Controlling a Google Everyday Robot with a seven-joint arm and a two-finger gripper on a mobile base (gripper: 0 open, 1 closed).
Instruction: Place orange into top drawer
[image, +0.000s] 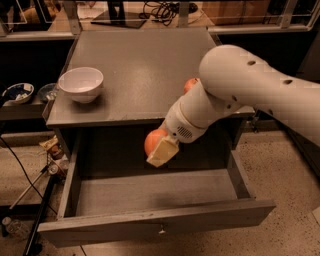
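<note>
The orange (153, 139) is held in my gripper (157, 150), which is shut on it. One cream finger (162, 152) shows in front of the fruit; the other is hidden behind it. The orange hangs in front of the cabinet's front edge, above the back of the open top drawer (240, 182). The drawer is pulled fully out, its floor is bare, and its front panel carries a small metal knob (161, 230). My white arm (250, 90) reaches in from the right across the cabinet top.
A white bowl (81, 84) stands on the grey cabinet top (135, 65) at the left. A red-orange round fruit (189, 85) peeks out behind my arm on the top. A low side shelf with dishes (17, 93) is at the left, and cables (20, 175) run over the floor.
</note>
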